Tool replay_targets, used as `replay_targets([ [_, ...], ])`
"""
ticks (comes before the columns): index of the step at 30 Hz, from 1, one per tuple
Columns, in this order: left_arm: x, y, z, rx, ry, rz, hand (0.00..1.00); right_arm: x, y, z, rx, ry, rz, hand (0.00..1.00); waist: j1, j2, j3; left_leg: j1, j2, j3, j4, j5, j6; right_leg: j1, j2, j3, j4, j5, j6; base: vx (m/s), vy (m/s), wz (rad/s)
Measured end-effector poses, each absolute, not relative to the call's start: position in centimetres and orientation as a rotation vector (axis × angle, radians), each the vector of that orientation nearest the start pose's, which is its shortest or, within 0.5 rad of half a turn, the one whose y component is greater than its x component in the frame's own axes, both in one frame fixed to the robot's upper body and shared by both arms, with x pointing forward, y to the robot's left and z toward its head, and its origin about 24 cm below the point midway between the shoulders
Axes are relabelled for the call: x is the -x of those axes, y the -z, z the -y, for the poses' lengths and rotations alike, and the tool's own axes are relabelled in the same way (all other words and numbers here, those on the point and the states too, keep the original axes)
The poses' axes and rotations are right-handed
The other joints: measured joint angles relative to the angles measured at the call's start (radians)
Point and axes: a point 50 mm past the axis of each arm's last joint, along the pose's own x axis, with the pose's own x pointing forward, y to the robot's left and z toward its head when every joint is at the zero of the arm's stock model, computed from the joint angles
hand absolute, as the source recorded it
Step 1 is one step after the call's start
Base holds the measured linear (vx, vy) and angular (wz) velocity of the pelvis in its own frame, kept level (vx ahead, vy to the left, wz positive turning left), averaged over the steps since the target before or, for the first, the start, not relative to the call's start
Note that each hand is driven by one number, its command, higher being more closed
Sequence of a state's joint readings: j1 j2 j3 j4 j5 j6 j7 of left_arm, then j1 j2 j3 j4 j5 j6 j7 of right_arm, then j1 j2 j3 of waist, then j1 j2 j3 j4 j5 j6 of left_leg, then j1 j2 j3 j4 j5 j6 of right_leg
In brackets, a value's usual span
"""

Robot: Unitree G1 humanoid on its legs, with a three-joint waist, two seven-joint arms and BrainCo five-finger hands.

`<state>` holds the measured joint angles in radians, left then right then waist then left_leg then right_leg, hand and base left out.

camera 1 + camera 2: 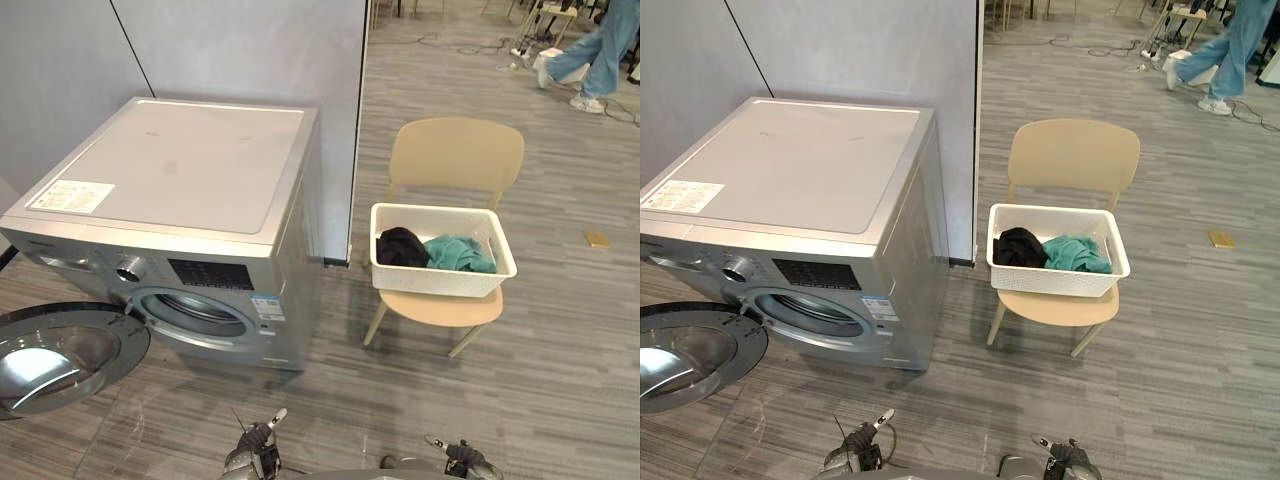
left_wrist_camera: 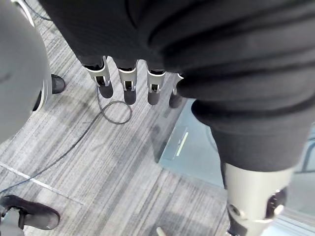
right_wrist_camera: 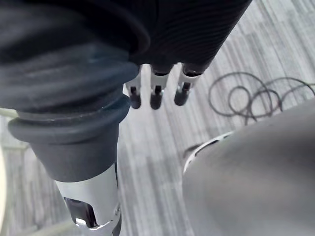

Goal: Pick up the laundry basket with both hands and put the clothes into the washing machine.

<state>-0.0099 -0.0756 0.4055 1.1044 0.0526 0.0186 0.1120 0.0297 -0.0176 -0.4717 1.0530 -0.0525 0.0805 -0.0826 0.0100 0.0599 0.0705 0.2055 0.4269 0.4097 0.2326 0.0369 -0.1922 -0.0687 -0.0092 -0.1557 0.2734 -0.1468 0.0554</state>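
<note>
Metal, plastic and cloth.
We note the washing machine point(image 1: 190, 190) in satin silver metal, its door point(image 1: 60, 355) glossy glass in a shiny rim; the laundry basket point(image 1: 440, 278) is matt white perforated plastic, the clothes point(image 1: 455, 252) soft crumpled cloth, the chair point(image 1: 455, 155) smooth matt beige, the floor point(image 1: 560, 380) grey wood-grain.

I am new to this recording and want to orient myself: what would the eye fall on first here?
A silver washing machine stands on the left by the grey wall, its round door wide open. To its right, a white laundry basket holding a black garment and a teal garment sits on a beige chair.
</note>
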Motion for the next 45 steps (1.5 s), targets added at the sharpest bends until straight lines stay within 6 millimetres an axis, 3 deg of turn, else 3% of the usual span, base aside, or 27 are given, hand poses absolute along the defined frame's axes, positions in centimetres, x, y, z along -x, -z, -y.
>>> replay_targets([
  [2, -10.6, 16.4, -17.4, 0.183, -0.413, -1.121, 0.0, -9.4, 16.2, 21.1, -0.163, 0.487, -1.153, 0.0, 0.007, -0.015, 0.005, -0.04, 0.027, -0.033, 0.102, 0.04, 0.053, 0.017, 0.016, 0.004, 0.0, -0.006, -0.024, 0.03, -0.33, -0.17],
  [3, -10.6, 16.2, -18.4, 0.182, -0.447, -1.108, 0.0, -9.6, 16.1, 21.1, -0.166, 0.489, -1.138, 0.0, 0.005, -0.033, 0.017, -0.109, 0.04, -0.078, 0.245, 0.085, 0.155, 0.035, 0.024, 0.027, -0.002, -0.019, -0.053, -0.02, -0.234, -0.47],
  [4, -10.5, 16.1, -19.1, 0.171, -0.466, -1.1, 0.0, -9.9, 16.0, 21.1, -0.155, 0.479, -1.126, 0.0, 0.011, -0.039, 0.036, -0.194, 0.013, -0.205, 0.413, -0.025, 0.209, 0.053, 0.026, 0.06, -0.008, -0.03, -0.072, -0.02, -0.181, -0.63],
  [5, -10.1, 16.2, -19.1, 0.172, -0.471, -1.106, 0.0, -10.4, 15.8, 21.4, -0.146, 0.478, -1.113, 0.0, 0.014, -0.034, 0.039, -0.229, -0.029, -0.27, 0.479, -0.097, 0.176, 0.059, 0.03, 0.081, -0.009, -0.039, -0.088, -0.03, -0.04, -0.83],
  [6, -9.6, 16.3, -19.2, 0.17, -0.476, -1.116, 0.0, -10.6, 15.7, 22.0, -0.132, 0.486, -1.107, 0.0, 0.015, -0.022, 0.049, -0.274, -0.122, -0.357, 0.549, -0.179, 0.135, 0.071, 0.036, 0.114, -0.009, -0.044, -0.096, -0.01, 0.01, -0.92],
  [7, -9.0, 16.4, -19.1, 0.185, -0.491, -1.124, 0.0, -10.4, 15.7, 22.3, -0.125, 0.491, -1.11, 0.0, 0.019, -0.016, 0.053, -0.302, -0.191, -0.371, 0.555, -0.226, 0.135, 0.083, 0.043, 0.144, -0.013, -0.045, -0.098, -0.03, 0.031, -0.84],
  [9, -9.0, 16.3, -19.3, 0.194, -0.504, -1.112, 0.0, -10.3, 15.7, 22.2, -0.126, 0.489, -1.112, 0.0, 0.035, -0.013, 0.054, -0.329, -0.258, -0.32, 0.484, -0.26, 0.154, 0.096, 0.054, 0.177, -0.018, -0.052, -0.108, 0.0, 0.079, -0.67],
  [12, -9.1, 16.3, -19.3, 0.22, -0.524, -1.104, 0.0, -11.5, 15.4, 21.3, -0.109, 0.435, -1.079, 0.0, 0.055, -0.03, 0.041, -0.28, -0.281, -0.264, 0.306, -0.303, 0.166, 0.101, 0.055, 0.223, -0.054, -0.044, -0.099, 0.12, 0.115, -0.32],
  [13, -9.3, 16.2, -19.3, 0.229, -0.529, -1.098, 0.0, -12.3, 15.1, 21.1, -0.091, 0.41, -1.057, 0.0, 0.053, -0.014, 0.039, -0.267, -0.288, -0.261, 0.271, -0.303, 0.158, 0.099, 0.053, 0.222, -0.072, -0.03, -0.085, 0.12, 0.148, 0.1],
  [15, -8.8, 16.4, -19.2, 0.278, -0.577, -1.106, 0.0, -13.3, 14.9, 20.4, -0.065, 0.357, -1.037, 0.0, 0.064, -0.018, 0.053, -0.287, -0.293, -0.219, 0.337, -0.302, 0.159, 0.131, 0.037, 0.234, -0.139, 0.012, -0.06, 0.09, 0.183, -0.09],
  [16, -8.6, 16.4, -19.6, 0.295, -0.611, -1.102, 0.0, -14.1, 14.8, 19.5, -0.083, 0.339, -1.022, 0.0, 0.074, -0.025, 0.057, -0.314, -0.305, -0.22, 0.393, -0.316, 0.204, 0.155, 0.015, 0.25, -0.156, 0.016, -0.052, 0.12, 0.265, -0.57],
  [18, -7.4, 16.6, -19.3, 0.303, -0.62, -1.137, 0.0, -14.5, 14.7, 19.0, -0.078, 0.318, -1.012, 0.0, 0.087, 0.003, 0.029, -0.22, -0.319, -0.204, 0.194, -0.351, 0.202, 0.143, 0.016, 0.299, -0.127, -0.011, -0.023, 0.14, 0.285, -0.7],
  [20, -7.8, 16.5, -19.2, 0.297, -0.609, -1.122, 0.0, -14.3, 14.7, 17.7, -0.078, 0.269, -1.006, 0.0, 0.089, -0.023, 0.011, -0.176, -0.372, -0.16, 0.091, -0.36, 0.213, 0.025, -0.023, 0.29, 0.13, -0.107, 0.007, 0.13, 0.183, -0.37],
  [21, -8.3, 16.4, -19.5, 0.289, -0.607, -1.108, 0.0, -13.8, 14.9, 17.2, -0.093, 0.252, -1.02, 0.0, 0.095, -0.053, 0.018, -0.139, -0.414, -0.146, 0.062, -0.355, 0.22, -0.034, -0.05, 0.303, 0.304, -0.152, 0.057, 0.13, 0.12, -0.33],
  [22, -8.5, 16.3, -19.7, 0.281, -0.602, -1.107, 0.0, -13.6, 15.0, 17.2, -0.095, 0.25, -1.029, 0.0, 0.096, -0.064, 0.022, -0.12, -0.432, -0.139, 0.052, -0.355, 0.222, -0.072, -0.059, 0.32, 0.408, -0.157, 0.072, 0.17, 0.128, -0.22],
  [24, -9.6, 16.1, -19.8, 0.238, -0.554, -1.087, 0.0, -12.6, 15.1, 17.8, -0.079, 0.262, -1.033, 0.0, 0.079, -0.085, 0.04, -0.049, -0.464, -0.151, 0.042, -0.362, 0.233, -0.207, -0.039, 0.365, 0.821, -0.079, 0.115, 0.22, 0.048, 0.09],
  [27, -11.6, 15.7, -19.2, 0.208, -0.486, -1.053, 0.0, -11.3, 15.3, 19.3, -0.087, 0.333, -1.047, 0.0, 0.058, -0.084, 0.044, -0.011, -0.442, -0.219, 0.039, -0.362, 0.232, -0.27, -0.049, 0.327, 0.941, -0.083, 0.11, 0.21, -0.11, 0.71],
  [29, -12.7, 15.4, -18.2, 0.206, -0.438, -1.038, 0.0, -10.1, 15.5, 20.4, -0.137, 0.422, -1.061, 0.0, 0.058, -0.078, 0.046, 0.02, -0.407, -0.245, 0.01, -0.358, 0.204, -0.309, -0.116, 0.308, 0.816, -0.082, 0.071, 0.28, -0.21, 0.61],
  [31, -12.7, 15.5, -17.9, 0.209, -0.432, -1.042, 0.0, -9.5, 15.6, 20.6, -0.158, 0.459, -1.078, 0.0, 0.06, -0.081, 0.048, 0.051, -0.375, -0.273, -0.02, -0.35, 0.171, -0.276, -0.158, 0.306, 0.538, -0.057, 0.024, 0.23, -0.267, 0.37],
  [32, -12.6, 15.5, -18.4, 0.199, -0.441, -1.038, 0.0, -8.3, 16.2, 19.8, -0.189, 0.465, -1.126, 0.0, 0.057, -0.121, 0.039, 0.065, -0.357, -0.319, -0.024, -0.349, 0.136, -0.181, -0.166, 0.359, 0.197, 0.109, 0.056, 0.27, -0.406, 0.48],
  [34, -12.7, 15.4, -18.3, 0.198, -0.438, -1.031, 0.0, -8.0, 16.4, 19.8, -0.203, 0.474, -1.144, 0.0, 0.056, -0.124, 0.03, 0.062, -0.33, -0.352, -0.022, -0.352, 0.121, -0.131, -0.161, 0.341, 0.132, 0.043, 0.147, 0.25, -0.388, 0.43],
  [35, -12.6, 15.6, -17.3, 0.215, -0.42, -1.042, 0.0, -8.3, 16.3, 20.4, -0.192, 0.479, -1.141, 0.0, 0.057, -0.082, 0.028, 0.045, -0.282, -0.371, -0.018, -0.332, 0.092, -0.113, -0.135, 0.29, 0.094, 0.052, 0.131, 0.32, -0.624, 0.96],
  [36, -11.8, 16.0, -16.8, 0.218, -0.399, -1.08, 0.0, -7.8, 16.3, 21.8, -0.16, 0.497, -1.167, 0.0, 0.046, -0.058, 0.027, 0.036, -0.226, -0.395, -0.046, -0.211, 0.037, -0.043, -0.116, 0.184, 0.047, 0.046, 0.099, 0.3, -0.644, 1.27],
  [39, -11.3, 16.1, -16.9, 0.222, -0.407, -1.088, 0.0, -8.2, 16.2, 21.6, -0.141, 0.471, -1.158, 0.0, 0.029, -0.05, 0.022, 0.02, -0.191, -0.406, -0.054, -0.18, 0.01, 0.008, -0.104, 0.112, 0.0, 0.049, 0.089, 0.09, -0.32, 0.84],
  [41, -11.3, 16.1, -17.0, 0.219, -0.411, -1.082, 0.0, -10.5, 15.2, 21.5, -0.116, 0.439, -1.071, 0.0, 0.029, -0.048, 0.02, 0.003, -0.178, -0.4, -0.066, -0.177, 0.006, 0.0, -0.099, 0.094, -0.013, 0.054, 0.078, -0.05, -0.099, 0.23],
  [43, -11.1, 16.0, -17.2, 0.205, -0.436, -1.082, 0.0, -15.1, 11.0, 22.1, -0.07, 0.452, -0.763, 0.0, 0.004, -0.046, 0.014, -0.039, -0.174, -0.378, -0.065, -0.176, 0.003, -0.04, -0.103, 0.08, -0.016, 0.057, 0.068, -0.09, -0.063, 0.16],
  [45, -11.2, 16.0, -17.4, 0.193, -0.453, -1.078, 0.0, -16.9, 7.1, 23.6, -0.056, 0.522, -0.53, 0.0, 0.003, -0.049, 0.015, -0.059, -0.169, -0.379, -0.063, -0.171, -0.005, -0.048, -0.104, 0.066, -0.027, 0.057, 0.065, -0.07, -0.043, 0.21],
])
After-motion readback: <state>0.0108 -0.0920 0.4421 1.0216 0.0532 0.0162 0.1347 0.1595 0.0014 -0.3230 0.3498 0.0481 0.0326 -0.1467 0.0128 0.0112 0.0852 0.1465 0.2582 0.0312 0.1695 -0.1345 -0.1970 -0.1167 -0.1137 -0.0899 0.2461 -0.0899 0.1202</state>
